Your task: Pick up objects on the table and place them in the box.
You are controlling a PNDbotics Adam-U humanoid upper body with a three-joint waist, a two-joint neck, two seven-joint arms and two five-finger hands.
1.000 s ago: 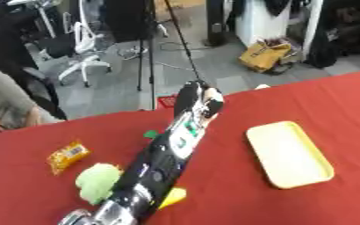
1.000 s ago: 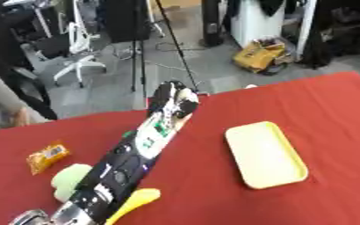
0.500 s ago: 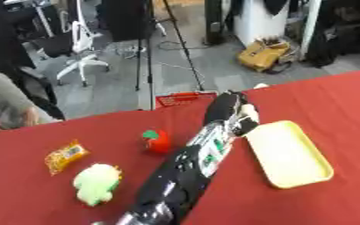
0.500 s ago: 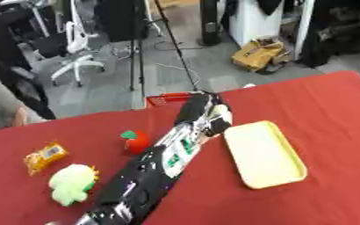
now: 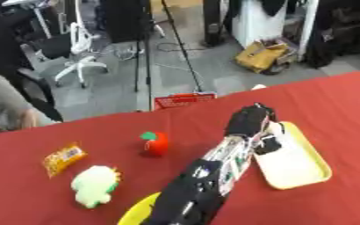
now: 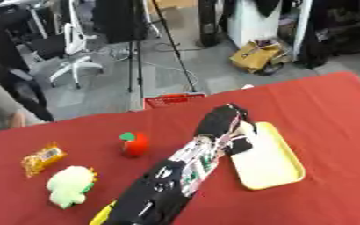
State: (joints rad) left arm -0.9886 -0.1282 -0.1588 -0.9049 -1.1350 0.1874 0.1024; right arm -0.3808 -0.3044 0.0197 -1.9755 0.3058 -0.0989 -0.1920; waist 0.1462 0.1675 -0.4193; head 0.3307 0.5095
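Tray (image 5: 302,169), pale yellow, near the table's (image 5: 336,110) right edge; left hand (image 5: 248,123) over its far-left corner, finger state indiscernible. Tomato toy (image 5: 154,143) mid-table.

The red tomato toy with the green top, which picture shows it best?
The left eye view shows the red toy best: it sits nearer the middle, clear of the arm, green top showing. The right eye view shows the same toy, just further left, also uncovered. Both are nearly equal.
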